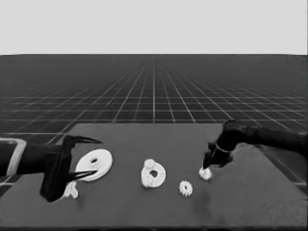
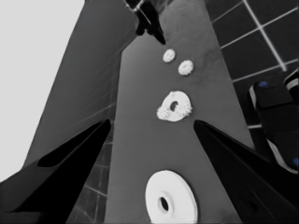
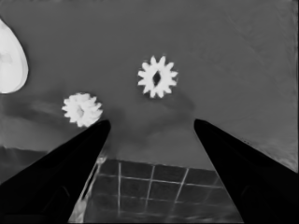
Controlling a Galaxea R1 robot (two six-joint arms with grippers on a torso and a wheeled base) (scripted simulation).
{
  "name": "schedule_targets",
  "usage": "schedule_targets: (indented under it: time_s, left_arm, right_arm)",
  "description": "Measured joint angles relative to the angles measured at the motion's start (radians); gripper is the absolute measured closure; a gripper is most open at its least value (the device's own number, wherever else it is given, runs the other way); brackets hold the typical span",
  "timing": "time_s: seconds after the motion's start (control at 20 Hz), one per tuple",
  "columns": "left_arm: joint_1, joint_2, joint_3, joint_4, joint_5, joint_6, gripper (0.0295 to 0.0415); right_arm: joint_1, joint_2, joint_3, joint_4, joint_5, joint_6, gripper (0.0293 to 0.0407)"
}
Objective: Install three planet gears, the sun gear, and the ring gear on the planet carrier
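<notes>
We see the dark bench [image 1: 144, 202] with the smaller round part [image 1: 153, 174], a flat white washer-like disc with a wide centre hole, lying near its middle, and we take it as our landmark. A small white toothed gear [image 1: 150, 164] sits on its far rim. To its left lies the larger round part [image 1: 95, 164], a thick white disc with a small centre hole. Further left the left gripper [image 1: 85, 157] waits with fingers spread apart, gripping nothing, and a thin white piece [image 1: 71, 191] lies below it. Just right of the landmark a second white toothed gear [image 1: 186, 188] rests on the bench. Further right a third gear [image 1: 206, 173] lies under the right gripper [image 1: 208, 163]. In the right wrist view that gripper's fingers [image 3: 70, 168] stand wide apart, released, with this gear [image 3: 158, 77] lying flat on the bench between them.
</notes>
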Motion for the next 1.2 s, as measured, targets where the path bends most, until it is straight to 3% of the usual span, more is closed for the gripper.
schedule_targets:
  time_s: [0.3, 0.4, 0.45, 0.8, 0.9, 1.2]
  left_arm:
    - [0.000, -0.001, 0.001, 0.000, 0.000, 0.001, 0.0326]
    - [0.000, -0.001, 0.001, 0.000, 0.000, 0.001, 0.0326]
    - [0.000, -0.001, 0.001, 0.000, 0.000, 0.001, 0.0326]
    - [0.000, -0.001, 0.001, 0.000, 0.000, 0.001, 0.0326]
    - [0.000, -0.001, 0.001, 0.000, 0.000, 0.001, 0.0326]
    - [0.000, -0.001, 0.001, 0.000, 0.000, 0.001, 0.0326]
  right_arm:
    - [0.000, 0.090, -0.191, 0.037, -0.024, 0.027, 0.0315]
    - [-0.134, 0.125, -0.268, -0.071, 0.055, 0.002, 0.0315]
    - [-0.164, 0.137, -0.295, -0.091, 0.075, -0.006, 0.0315]
    - [-0.200, 0.156, -0.338, -0.116, 0.103, -0.020, 0.0315]
    - [-0.200, 0.156, -0.338, -0.117, 0.104, -0.021, 0.0386]
    - [-0.200, 0.156, -0.339, -0.117, 0.104, -0.021, 0.0388]
